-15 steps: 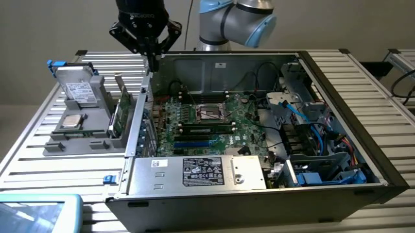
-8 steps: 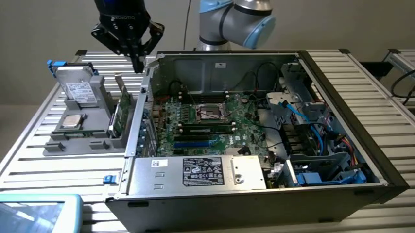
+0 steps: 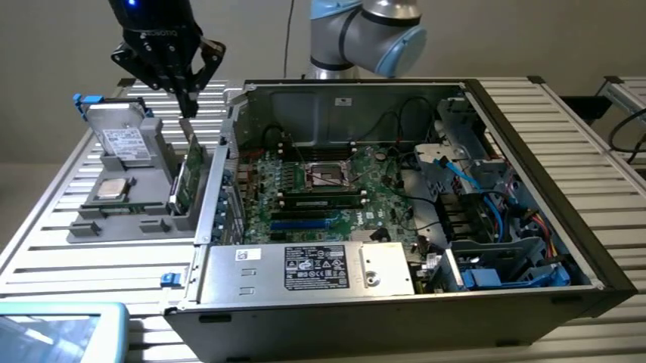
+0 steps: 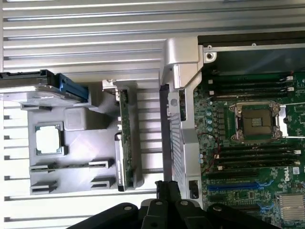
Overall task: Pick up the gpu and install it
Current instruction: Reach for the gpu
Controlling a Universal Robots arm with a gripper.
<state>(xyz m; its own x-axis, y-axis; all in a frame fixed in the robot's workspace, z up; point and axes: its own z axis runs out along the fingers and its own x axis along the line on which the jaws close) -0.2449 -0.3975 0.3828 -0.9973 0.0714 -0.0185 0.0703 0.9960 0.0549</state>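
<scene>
Slatted metal table [image 3: 41, 249] carries a grey holder [image 3: 131, 224] with the gpu [image 3: 190, 170] standing on edge in it, the gripper [image 3: 187, 110] hanging near the card's top edge, fingers pressed together on nothing, all to the exterior view's left of the open computer case [image 3: 404, 325].

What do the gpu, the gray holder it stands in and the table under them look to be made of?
The gpu: green circuit board, likely fibreglass laminate, matte, dotted with small parts. The gray holder: probably moulded or printed plastic, from its dull, even colour. The table: apparently aluminium slats, pale silver with a soft sheen.
</scene>
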